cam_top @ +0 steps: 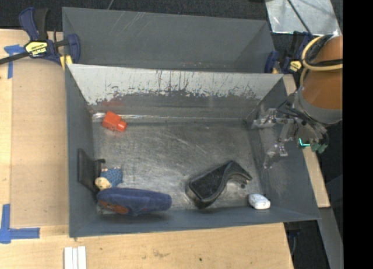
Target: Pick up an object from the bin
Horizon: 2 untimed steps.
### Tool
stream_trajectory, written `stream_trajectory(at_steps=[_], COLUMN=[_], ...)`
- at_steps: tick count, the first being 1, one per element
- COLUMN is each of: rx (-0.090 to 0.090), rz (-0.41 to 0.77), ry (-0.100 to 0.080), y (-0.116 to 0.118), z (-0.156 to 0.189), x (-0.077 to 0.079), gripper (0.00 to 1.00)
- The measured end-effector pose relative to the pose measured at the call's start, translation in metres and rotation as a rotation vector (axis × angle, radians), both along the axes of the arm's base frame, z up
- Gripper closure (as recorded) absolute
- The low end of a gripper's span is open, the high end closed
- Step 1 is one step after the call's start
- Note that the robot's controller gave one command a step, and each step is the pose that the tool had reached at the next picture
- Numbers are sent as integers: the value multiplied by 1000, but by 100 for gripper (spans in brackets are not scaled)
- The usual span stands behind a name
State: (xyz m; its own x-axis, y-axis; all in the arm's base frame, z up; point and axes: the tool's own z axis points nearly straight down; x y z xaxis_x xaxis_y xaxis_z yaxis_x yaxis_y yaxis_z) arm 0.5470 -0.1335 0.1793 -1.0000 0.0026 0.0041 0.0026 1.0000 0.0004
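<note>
My gripper (277,138) hangs at the bin's right side, above the sloping right wall, with nothing seen in it. Below and to its left, a black curved scoop-like object (214,184) lies on the floor near the front wall. A small white rounded object (259,202) sits in the front right corner, almost straight below the gripper in this view. Both lie apart from the gripper.
An orange block (115,122) rests at the back left. In the front left corner lie a long dark blue soft object (135,201), a small blue and tan figure (108,178) and a black flat piece (87,168).
</note>
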Motion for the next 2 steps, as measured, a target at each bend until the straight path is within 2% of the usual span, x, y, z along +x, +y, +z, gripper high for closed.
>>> stream_trajectory(at_steps=[1, 2], rx=[3, -1], rz=[165, 163], ry=[1, -11], y=[49, 47], z=[-75, -72], x=[-44, -40], gripper=[0, 100])
